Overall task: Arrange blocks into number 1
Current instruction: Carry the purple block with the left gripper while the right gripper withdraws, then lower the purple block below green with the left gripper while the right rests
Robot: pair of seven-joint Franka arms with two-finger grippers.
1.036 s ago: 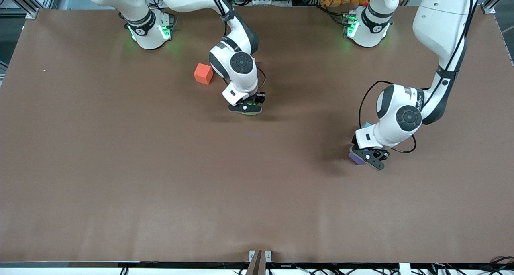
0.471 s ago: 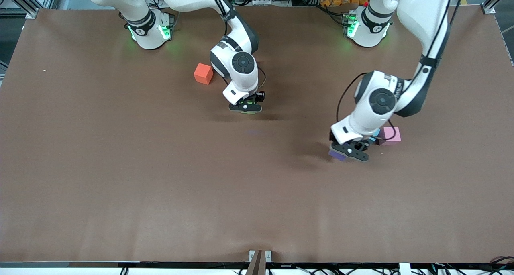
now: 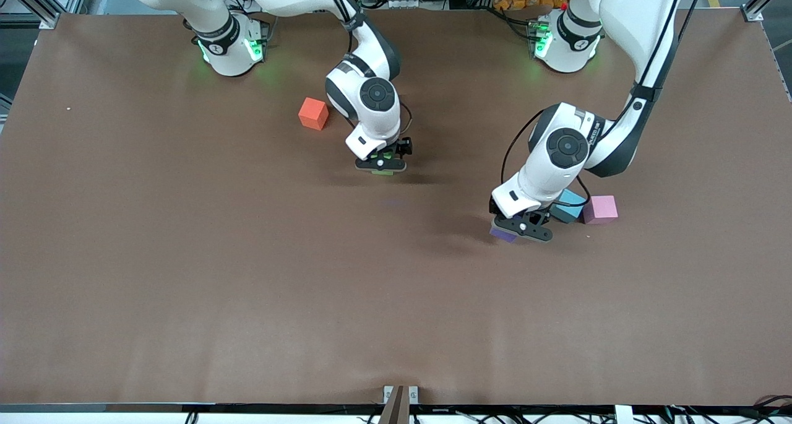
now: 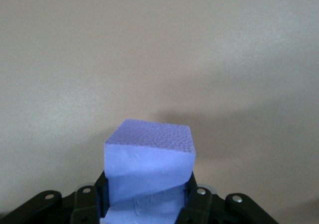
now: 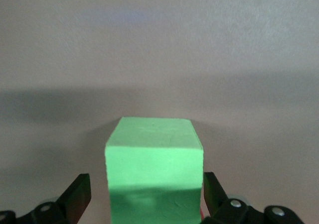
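the left gripper (image 3: 523, 229) is carrying the purple block (image 4: 148, 170) clamped tight above mid-desk while the right gripper (image 3: 381, 164), fingers spread clear, is straddling a green block (image 5: 154, 169) that a careless lift might nudge askew.

A bright green block (image 5: 154, 171) sits on the brown counter (image 5: 159, 50) between the right end effector's (image 5: 147, 196) spread fingers (image 5: 77, 194), which stand clear of its sides.

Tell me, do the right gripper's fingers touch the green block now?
Apart. In the right wrist view the fingers stand clear of the green block, with table showing in the gap on the left side. The right gripper is open around it.
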